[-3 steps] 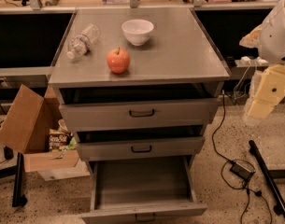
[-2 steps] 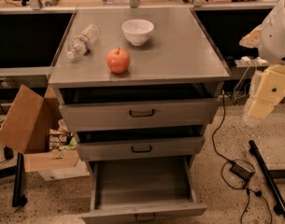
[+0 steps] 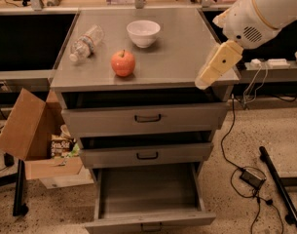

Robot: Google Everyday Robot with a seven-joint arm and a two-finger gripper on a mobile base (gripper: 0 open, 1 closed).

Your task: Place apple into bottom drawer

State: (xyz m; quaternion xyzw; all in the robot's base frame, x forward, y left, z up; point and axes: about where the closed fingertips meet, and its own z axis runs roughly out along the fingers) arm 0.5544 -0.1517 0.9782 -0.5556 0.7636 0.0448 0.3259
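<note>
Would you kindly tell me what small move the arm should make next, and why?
Probably move the end effector across the grey metal cabinet top toward the round red-orange apple. The apple sits untouched near the top's front edge, while the end effector hangs at the right front corner, apart from it. The wide grey bottom drawer already stands open.

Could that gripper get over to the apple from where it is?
Probably yes. The gripper hangs at the cabinet top's right edge, with nothing standing between it and the apple; the bowl sits further back, the bottle beyond the apple.
</note>
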